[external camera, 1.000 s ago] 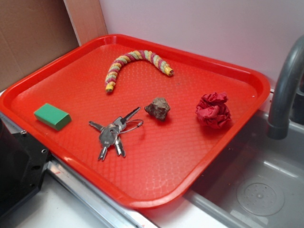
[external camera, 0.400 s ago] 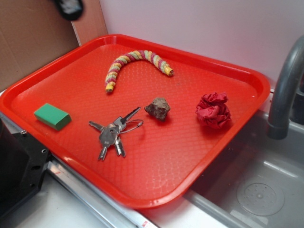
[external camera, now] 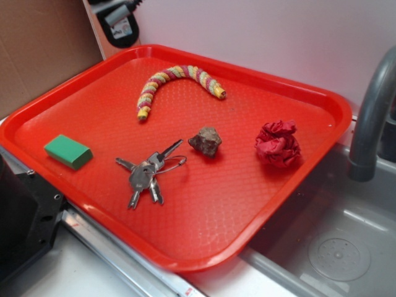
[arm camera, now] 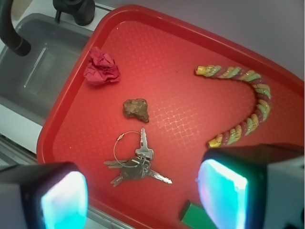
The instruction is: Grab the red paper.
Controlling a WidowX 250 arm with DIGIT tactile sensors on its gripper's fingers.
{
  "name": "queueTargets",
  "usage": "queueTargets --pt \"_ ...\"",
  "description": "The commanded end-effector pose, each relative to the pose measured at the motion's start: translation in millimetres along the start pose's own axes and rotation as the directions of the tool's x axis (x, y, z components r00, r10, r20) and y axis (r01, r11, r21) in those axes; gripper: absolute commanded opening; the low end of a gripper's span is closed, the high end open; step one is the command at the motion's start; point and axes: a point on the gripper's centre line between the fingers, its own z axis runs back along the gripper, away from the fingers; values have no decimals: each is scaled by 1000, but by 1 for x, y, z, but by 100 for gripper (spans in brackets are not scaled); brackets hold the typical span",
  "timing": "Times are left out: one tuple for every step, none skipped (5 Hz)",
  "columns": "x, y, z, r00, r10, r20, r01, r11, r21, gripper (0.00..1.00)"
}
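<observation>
The red tray (external camera: pixel 309 161) carries the red paper (external camera: pixel 278 144) at its three-o'clock edge, well apart from the gripper (external camera: pixel 119 21) high at eleven o'clock. In the wrist view its fingers (arm camera: pixel 64 198) stand wide apart, empty, touching nothing.

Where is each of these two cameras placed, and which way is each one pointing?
Exterior: off the robot, in front of and above the tray, looking down toward the back wall; only the end effector shows, at the top edge.
Wrist: on the arm, high over the tray, looking down; its two fingers fill the bottom corners, set wide apart.
Shared: red paper, rock, keys, rope, green block, faucet.
</observation>
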Motion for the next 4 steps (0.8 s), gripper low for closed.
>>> queueTargets --pt "39 -7 -36 966 -251 62 253 967 -32 100" --pt "61 -18 -68 911 -408 63 409 913 5 100" --pt "74 -22 -103 868 -489 84 492 870 -28 100" --pt "81 -28 -124 840 -535 92 541 839 -58 100"
